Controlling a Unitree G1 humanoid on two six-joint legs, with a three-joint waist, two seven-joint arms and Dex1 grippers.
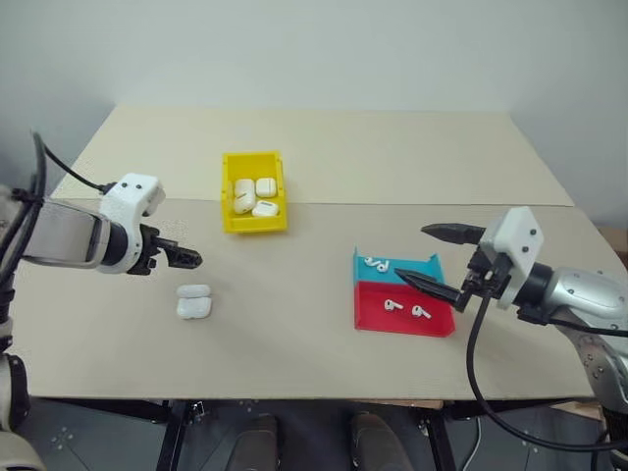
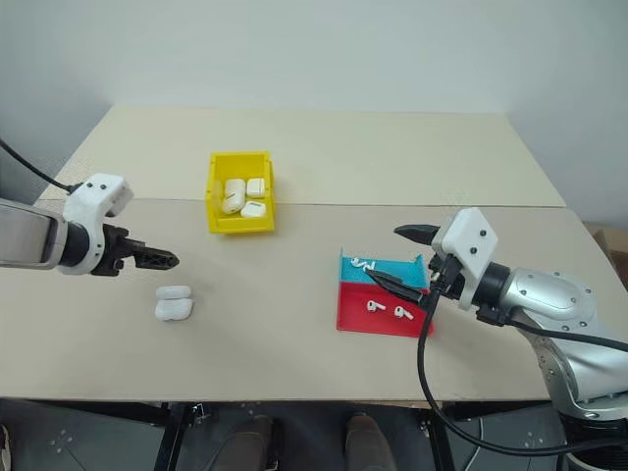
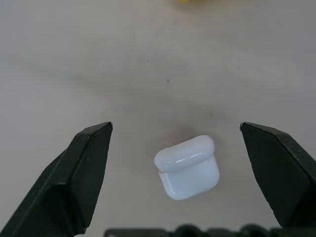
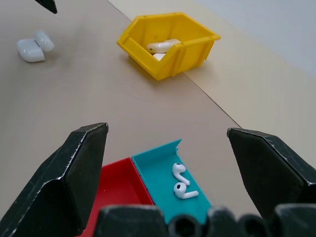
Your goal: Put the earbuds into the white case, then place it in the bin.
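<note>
Yellow bin (image 1: 254, 192) holds 4 white cases; 1 white case (image 1: 193, 301) lies on the table (image 1: 294, 314). The tray (image 1: 403, 294) holds 4 earbuds (image 1: 376, 263). Left gripper (image 3: 175, 131) and right gripper (image 4: 168, 131) both gape, empty.

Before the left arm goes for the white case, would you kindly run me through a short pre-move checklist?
1. Left gripper jaws wide apart: ok.
2. White case lies between those jaws in the left wrist view, untouched: ok.
3. Case lid open for loading: ok, it looks open.
4. Earbuds in the red and teal tray: ok, two pairs lie there.
5. Right gripper open, over the tray: ok.
6. Room in the bin: cannot tell; four cases are already inside.
</note>
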